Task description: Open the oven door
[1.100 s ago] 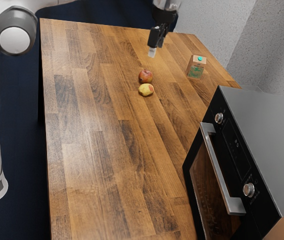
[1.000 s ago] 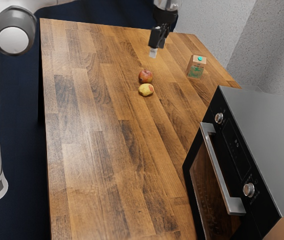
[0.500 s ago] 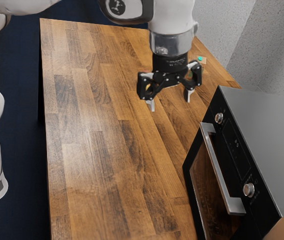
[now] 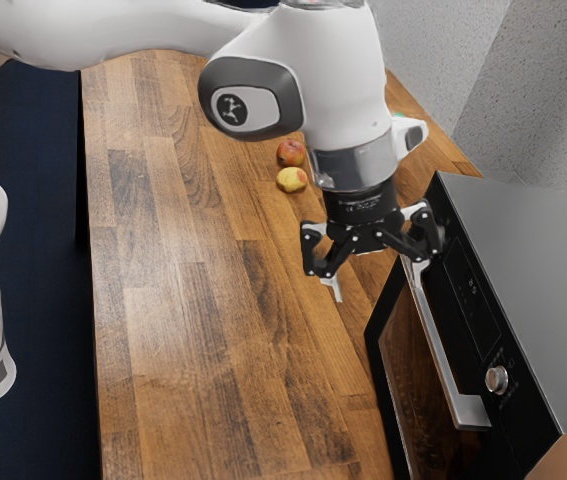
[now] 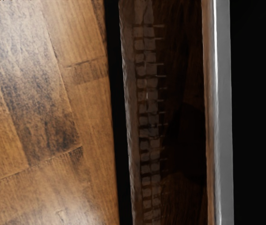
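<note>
My gripper [image 4: 377, 282] is open in the exterior view, over the upper end of the oven's front. One finger hangs above the wood; the other overlaps the top of the silver handle [image 4: 437, 340], and contact there cannot be made out. The oven door [image 4: 403, 362] stands shut, dark glass facing the table. In the wrist view the long handle [image 5: 224, 112] runs alongside the door's glass [image 5: 182, 93], with no finger around it.
A red apple [image 4: 290, 152] and a yellowish one [image 4: 291, 180] lie on the wooden table [image 4: 163, 300] behind the gripper. A round knob [image 4: 497, 380] sticks out from the oven's panel beside the handle.
My hand has come from the table's far end toward the exterior view's lower right, to the oven handle. It turned on the way, so both fingers now stand apart in view. The oven has not moved.
</note>
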You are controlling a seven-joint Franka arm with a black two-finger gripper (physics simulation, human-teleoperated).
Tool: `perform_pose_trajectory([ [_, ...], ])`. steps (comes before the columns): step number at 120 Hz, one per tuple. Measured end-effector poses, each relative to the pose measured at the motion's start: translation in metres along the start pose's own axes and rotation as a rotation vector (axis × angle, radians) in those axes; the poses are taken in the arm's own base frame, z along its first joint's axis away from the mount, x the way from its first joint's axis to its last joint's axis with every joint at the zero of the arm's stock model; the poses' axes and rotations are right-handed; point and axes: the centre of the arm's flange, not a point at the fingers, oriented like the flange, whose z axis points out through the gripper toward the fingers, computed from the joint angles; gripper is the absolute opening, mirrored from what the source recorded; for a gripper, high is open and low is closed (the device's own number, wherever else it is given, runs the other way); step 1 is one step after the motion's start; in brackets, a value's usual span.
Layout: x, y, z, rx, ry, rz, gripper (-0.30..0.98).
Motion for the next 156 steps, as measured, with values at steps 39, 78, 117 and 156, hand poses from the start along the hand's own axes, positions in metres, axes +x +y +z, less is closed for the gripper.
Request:
perform_pose_trajectory([
  [39,-0.002,-0.002,0.014,-0.078,0.043,0.155,0.69],
  [78,0.019,-0.007,0.016,-0.079,-0.047,0.062,0.69],
  [117,0.062,0.006,0.025,-0.087,-0.027,-0.004,0.69],
  [156,0.072,0.016,0.05,-0.061,-0.042,0.019,0.69],
])
